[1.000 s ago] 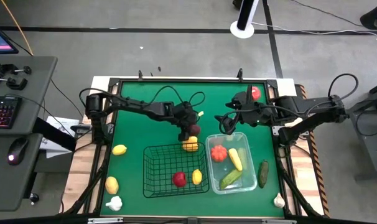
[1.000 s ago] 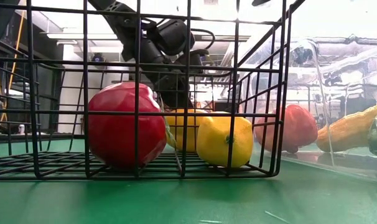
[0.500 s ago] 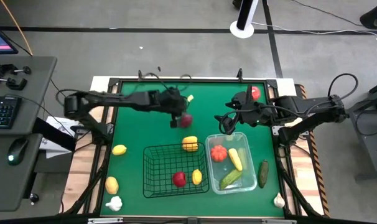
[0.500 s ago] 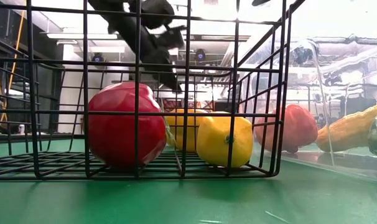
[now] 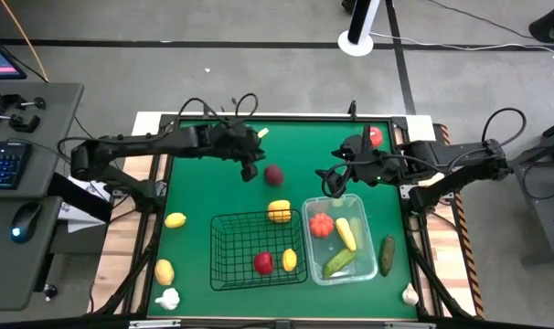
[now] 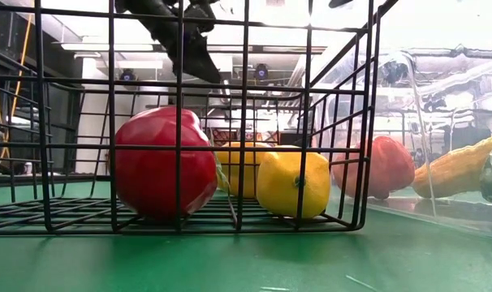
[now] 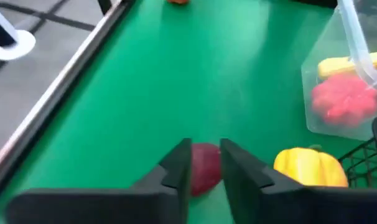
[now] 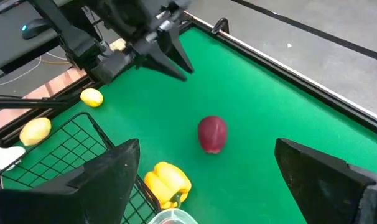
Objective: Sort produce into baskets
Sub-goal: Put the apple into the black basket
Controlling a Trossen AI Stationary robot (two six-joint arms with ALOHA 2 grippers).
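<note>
Hovering left hand near dark red apple on counter, fingers nearly shut, empty. Right hand wide open, empty, above tub.

Apple on table behind basket; tub right of basket.

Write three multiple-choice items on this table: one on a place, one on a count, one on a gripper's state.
1. Where is the dark red apple?
A. in the wire basket
B. on the green mat
C. off the table

2. How many pieces lie in the wire basket?
A. two
B. four
C. none

3. How is the right gripper?
A. shut on the apple
B. open, empty
C. shut, empty

Key: 1 B, it lies on the mat beside the left gripper; 2 A, one red piece and one yellow piece; 3 B, its fingers stand wide apart with nothing between.
</note>
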